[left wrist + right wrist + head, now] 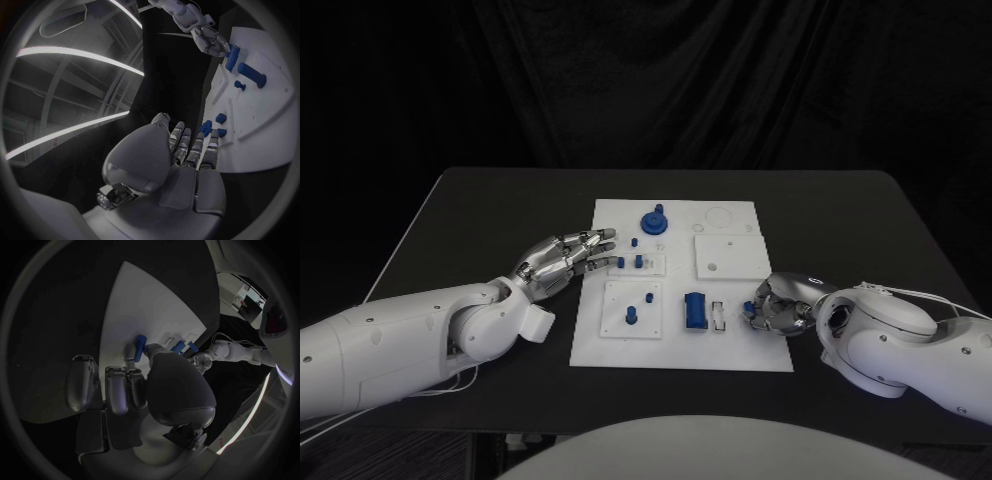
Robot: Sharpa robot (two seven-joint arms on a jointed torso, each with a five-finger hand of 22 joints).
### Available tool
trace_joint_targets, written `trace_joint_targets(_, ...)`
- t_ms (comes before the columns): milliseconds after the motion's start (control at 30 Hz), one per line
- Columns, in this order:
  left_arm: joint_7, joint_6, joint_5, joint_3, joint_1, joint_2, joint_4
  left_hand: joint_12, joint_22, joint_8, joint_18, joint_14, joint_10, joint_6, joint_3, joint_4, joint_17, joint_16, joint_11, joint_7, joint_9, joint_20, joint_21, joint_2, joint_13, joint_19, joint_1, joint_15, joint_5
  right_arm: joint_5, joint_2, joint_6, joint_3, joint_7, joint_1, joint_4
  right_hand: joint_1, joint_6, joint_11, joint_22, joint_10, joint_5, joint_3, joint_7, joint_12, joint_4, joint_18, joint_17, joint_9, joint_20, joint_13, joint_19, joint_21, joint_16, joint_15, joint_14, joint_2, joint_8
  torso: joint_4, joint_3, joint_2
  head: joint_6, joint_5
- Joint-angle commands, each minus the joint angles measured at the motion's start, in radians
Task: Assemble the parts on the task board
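Left hand [568, 257] hovers flat, fingers extended and apart, holding nothing we can see. Right hand [777, 306] curled low, fingertips pinching something small.

Black table [473, 215] carries white task board [733, 355] at centre; blue parts [694, 310] on board.

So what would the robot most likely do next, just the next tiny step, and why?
Probably the right hand stays about where it is and opens to let go of its small blue part. It sits at the board's right edge with its fingers around that part, while the left hand hovers with spread fingers by the left edge, holding nothing.
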Motion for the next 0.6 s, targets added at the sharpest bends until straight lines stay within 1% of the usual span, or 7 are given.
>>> trace_joint_targets(33, 0.006, 0.014, 0.004, 0.001, -0.002, 0.001, 0.002, 0.003, -0.002, 0.007, -0.017, 0.003, 0.003, 0.004, 0.005, 0.0, 0.001, -0.002, 0.005, 0.003, 0.001, -0.001, 0.006, 0.002, 0.001, 0.009, 0.007, -0.003, 0.006, 0.178, -0.006, -0.046, -0.008, 0.061, -0.012, 0.01, -0.02, -0.001, 0.009, 0.186, 0.106, 0.024, 0.176, 0.007, 0.003, -0.156, 0.011, 0.185, -0.423, 0.006, 0.263, 0.0, -0.002, -0.002, 0.006, 0.085, -0.006, 0.008, 0.0004, 0.0, 0.0, 0.0, 0.001)
trace_joint_targets(200, 0.004, 0.014, 0.004, 0.001, -0.002, 0.001, 0.002, 0.006, -0.002, 0.007, -0.017, 0.003, 0.004, 0.006, 0.008, 0.0, 0.001, -0.001, 0.006, 0.005, 0.001, -0.002, 0.005, 0.004, 0.002, 0.009, 0.009, -0.004, 0.007, 0.285, -0.018, -0.092, -0.007, 0.111, -0.01, 0.032, -0.039, -0.003, 0.011, 0.184, 0.106, 0.035, 0.192, 0.009, 0.003, -0.158, 0.013, 0.181, -0.424, 0.008, 0.263, -0.003, -0.008, -0.005, 0.007, 0.083, -0.012, 0.009, -0.0009, 0.0004, 0.0, 0.0, 0.003)
trace_joint_targets(300, 0.002, 0.014, 0.004, 0.001, -0.002, 0.002, 0.001, 0.006, -0.002, 0.007, -0.017, 0.003, 0.004, 0.006, 0.008, 0.0, 0.001, -0.001, 0.006, 0.005, 0.001, -0.002, 0.005, 0.004, 0.002, 0.009, 0.009, -0.004, 0.007, 0.344, -0.024, -0.119, -0.006, 0.138, -0.005, 0.046, -0.053, -0.002, 0.011, 0.185, 0.106, 0.03, 0.194, 0.009, 0.003, -0.156, 0.012, 0.184, -0.424, 0.008, 0.263, -0.001, -0.005, -0.003, 0.008, 0.084, -0.016, 0.01, -0.0006, 0.0007, 0.0, 0.0, 0.001)
trace_joint_targets(433, 0.0, 0.015, 0.004, 0.001, -0.002, 0.003, -0.001, 0.009, -0.003, 0.008, -0.017, 0.003, 0.006, 0.01, 0.011, 0.0, 0.001, -0.001, 0.008, 0.006, 0.002, -0.002, 0.005, 0.005, 0.002, 0.009, 0.01, -0.006, 0.007, 0.382, -0.024, -0.133, -0.006, 0.152, 0.0, 0.054, -0.062, -0.002, 0.011, 0.186, 0.106, 0.025, 0.196, 0.008, 0.003, -0.155, 0.011, 0.187, -0.424, 0.008, 0.263, 0.0, -0.001, -0.001, 0.008, 0.085, -0.018, 0.012, 0.0006, 0.0008, 0.0, 0.0, 0.0)
trace_joint_targets(600, -0.001, 0.016, 0.004, 0.001, -0.002, 0.004, -0.002, 0.009, -0.003, 0.008, -0.017, 0.003, 0.006, 0.01, 0.011, 0.0, 0.001, -0.001, 0.008, 0.006, 0.002, -0.002, 0.005, 0.005, 0.002, 0.009, 0.01, -0.006, 0.007, 0.401, -0.013, -0.133, -0.006, 0.158, 0.002, 0.051, -0.071, -0.003, 0.01, 0.186, 0.106, 0.017, 0.197, 0.008, 0.003, -0.154, 0.011, 0.188, -0.425, 0.008, 0.263, 0.001, 0.0, 0.0, 0.007, 0.085, -0.019, 0.013, 0.0025, -0.0007, -0.001, 0.0, -0.003)
